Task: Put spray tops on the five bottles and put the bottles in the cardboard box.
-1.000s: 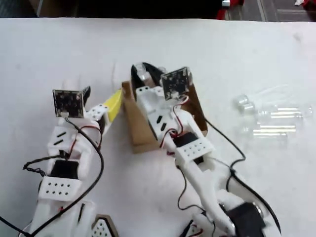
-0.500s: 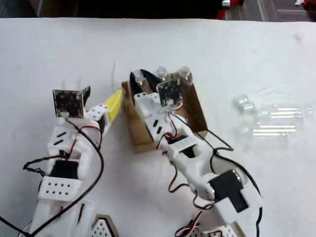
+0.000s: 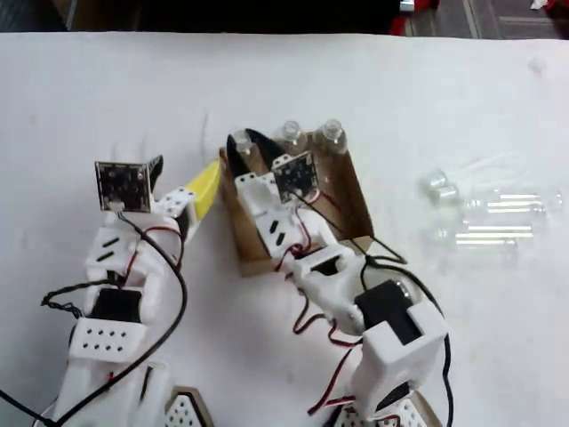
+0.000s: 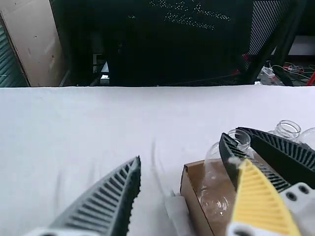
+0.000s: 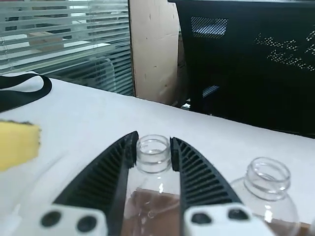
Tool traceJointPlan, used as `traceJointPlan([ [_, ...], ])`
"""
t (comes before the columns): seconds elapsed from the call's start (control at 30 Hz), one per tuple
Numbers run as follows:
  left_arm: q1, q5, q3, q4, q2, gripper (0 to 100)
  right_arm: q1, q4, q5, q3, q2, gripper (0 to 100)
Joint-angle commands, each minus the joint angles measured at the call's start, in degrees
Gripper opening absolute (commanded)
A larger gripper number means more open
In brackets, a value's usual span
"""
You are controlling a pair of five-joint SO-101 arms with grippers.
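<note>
A small cardboard box (image 3: pixel 354 201) lies mid-table with three clear, uncapped bottles standing in it, necks up. My right gripper (image 3: pixel 244 147) reaches over the box and is shut on the neck of the leftmost bottle (image 3: pixel 240 137). In the right wrist view its black fingers (image 5: pixel 191 169) hug that bottle (image 5: pixel 153 153) on both sides, and a second bottle (image 5: pixel 267 178) stands beside it. My left gripper (image 3: pixel 185 169) rests open just left of the box, its yellow finger (image 4: pixel 256 196) against the box wall (image 4: pixel 194 186).
Loose clear bottles (image 3: pixel 480 219) lie in a cluster on the white table to the right of the box. The right arm's cables hang over the near end of the box. A dark room edge runs along the table's far side.
The right arm drew back and its gripper shifted left inside the box, uncovering two bottle necks at the far end. The left arm stayed still.
</note>
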Motion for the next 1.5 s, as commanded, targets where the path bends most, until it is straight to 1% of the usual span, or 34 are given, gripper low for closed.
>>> traceJointPlan([
  [0.0, -0.31, -0.44, -0.35, -1.41, -1.54, 29, -0.13, -1.71, 0.97, -2.64, -0.31, 1.5],
  [0.67, -0.31, -0.44, -0.35, -1.05, -1.54, 29, 0.04, -1.36, 0.70, -3.69, -0.13, 1.5],
  [0.93, -0.31, -0.44, -0.35, -1.05, -1.54, 29, 0.48, -1.80, 0.88, -7.21, 6.46, 1.5],
  [1.47, -0.31, -0.44, -0.35, -1.05, -1.54, 29, 2.24, -1.80, 0.62, -7.82, 6.73, 1.5],
])
